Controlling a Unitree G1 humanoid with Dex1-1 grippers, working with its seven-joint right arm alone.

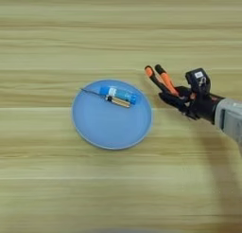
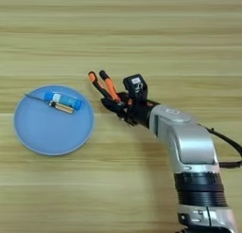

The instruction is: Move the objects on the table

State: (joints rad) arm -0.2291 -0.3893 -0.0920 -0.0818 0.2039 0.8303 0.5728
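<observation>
A short blue tube with white label and a tiny yellowish-handled screwdriver are lying in the round light-blue plate on the tan wood-grain table. Just right of the plate, the black two-fingered gripper is clamping the orange-and-black-handled needle-nose pliers (handles pointing up-left).

1. Pliers: orange-and-black handles splayed, pointing toward the far left; nose end hidden in the claw, right of centre on the surface.
2. Blue tube, white label: lying flat on the plate's far part.
3. Small yellowish-handled screwdriver: lying just beside the tube, near side, thin shaft reaching the plate's far-left rim.
</observation>
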